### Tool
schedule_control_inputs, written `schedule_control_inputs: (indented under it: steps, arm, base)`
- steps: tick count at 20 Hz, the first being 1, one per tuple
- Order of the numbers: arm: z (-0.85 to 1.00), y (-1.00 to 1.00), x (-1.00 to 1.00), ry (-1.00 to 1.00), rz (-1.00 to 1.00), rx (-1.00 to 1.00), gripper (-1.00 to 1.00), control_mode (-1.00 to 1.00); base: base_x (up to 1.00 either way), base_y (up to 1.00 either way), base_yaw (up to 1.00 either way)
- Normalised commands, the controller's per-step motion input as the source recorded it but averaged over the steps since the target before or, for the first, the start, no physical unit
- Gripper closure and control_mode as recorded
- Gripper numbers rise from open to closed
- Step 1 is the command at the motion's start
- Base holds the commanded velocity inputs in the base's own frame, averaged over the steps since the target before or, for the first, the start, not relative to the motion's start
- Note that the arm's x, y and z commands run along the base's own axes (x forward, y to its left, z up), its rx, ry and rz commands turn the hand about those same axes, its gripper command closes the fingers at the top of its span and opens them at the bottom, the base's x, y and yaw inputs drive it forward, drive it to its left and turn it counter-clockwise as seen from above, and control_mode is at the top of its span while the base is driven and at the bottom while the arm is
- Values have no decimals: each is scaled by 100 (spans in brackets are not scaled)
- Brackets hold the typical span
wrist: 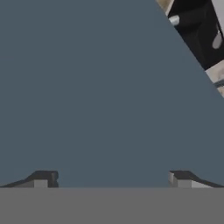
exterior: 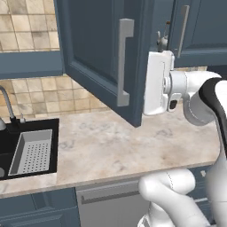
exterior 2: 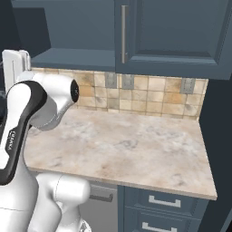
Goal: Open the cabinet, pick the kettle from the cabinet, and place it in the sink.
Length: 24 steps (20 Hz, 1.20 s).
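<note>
The cabinet's left door (exterior: pixel 97 48) stands swung open towards me, its grey bar handle (exterior: pixel 125 62) facing out. The right door (exterior 2: pixel 172 31) is shut. My gripper (exterior: pixel 150 84) is at the open door's free edge, its fingers hidden behind that edge. In the hand view my gripper (wrist: pixel 112 179) is open, tips wide apart and nothing between them, close against a flat blue-grey door face (wrist: pixel 87 87). A sliver of the silver kettle (exterior: pixel 162 43) peeks above my hand, inside the cabinet. The black sink (exterior: pixel 9 146) lies at the far left, and the sink (wrist: pixel 199 33) also appears past the door.
A grey perforated tray (exterior: pixel 33 151) sits in the sink under the curved tap (exterior: pixel 6 103). The marble counter (exterior 2: pixel 127 145) runs right to a dark side wall. Blue drawers (exterior 2: pixel 163 204) lie below it. The open cabinet shelf (exterior 2: pixel 72 56) hangs above the counter.
</note>
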Motion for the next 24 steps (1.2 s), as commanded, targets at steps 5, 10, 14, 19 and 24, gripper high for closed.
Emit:
schedule_control_inputs:
  steps: [5, 10, 14, 19, 24]
  arm:
    - [-11, 57, -15, -18, 7, 0, -100, -100]
    - [-13, 60, -5, -21, 0, 0, -100, -100]
    - [-12, 54, 0, -17, -3, 0, -100, -100]
    - [-6, 22, 15, -5, -5, 0, -100, -100]
    - [0, -35, 16, 0, 0, 1, -100, -100]
  base:
    - [0, 0, 0]
    - [0, 0, 0]
    - [0, 0, 0]
    - [0, 0, 0]
    - [0, 0, 0]
